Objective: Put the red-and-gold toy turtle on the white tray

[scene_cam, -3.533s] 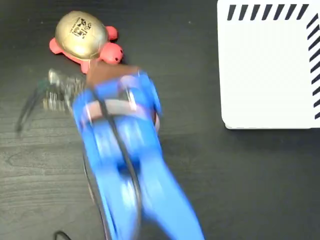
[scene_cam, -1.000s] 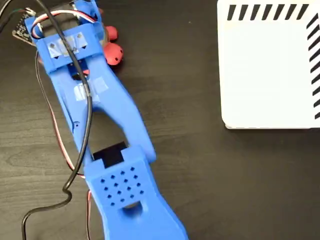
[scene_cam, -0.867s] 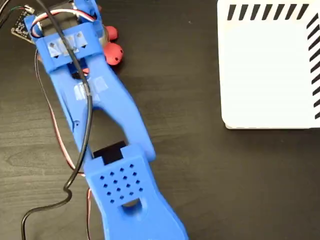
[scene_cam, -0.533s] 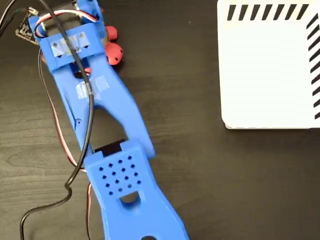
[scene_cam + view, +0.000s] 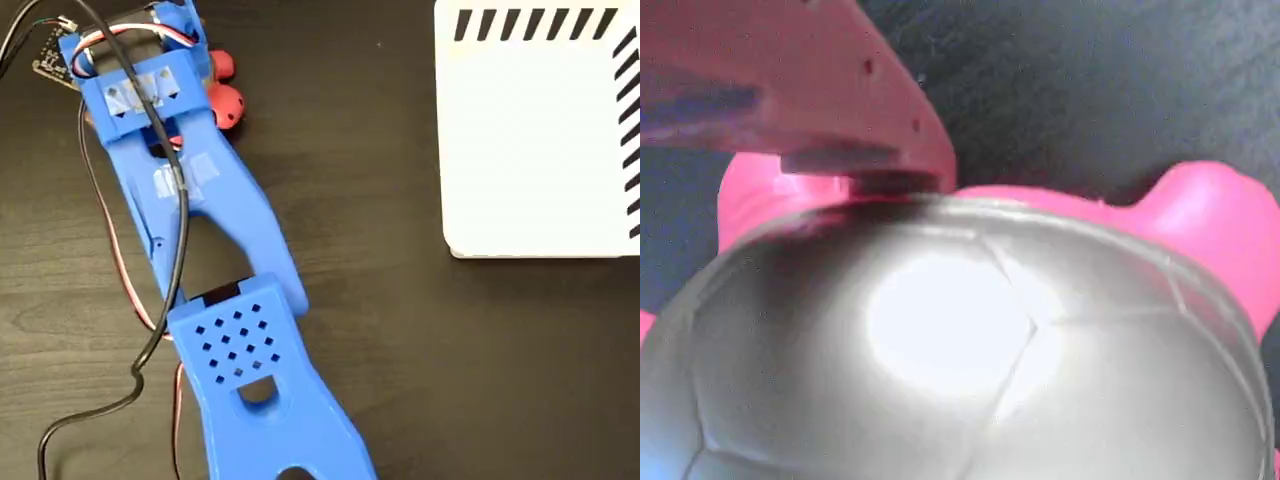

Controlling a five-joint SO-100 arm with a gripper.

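Dark wood-grain table (image 5: 400, 350); red-and-gold toy turtle (image 5: 222, 100) at upper left beneath the gripper (image 5: 150, 60), white tray (image 5: 530, 150) far right. Jaw state impossible to tell.

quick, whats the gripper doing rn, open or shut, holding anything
Gripper: cannot be told. It sits right over the toy turtle, one finger at the shell's edge, but the jaws are hidden and no firm grip shows.
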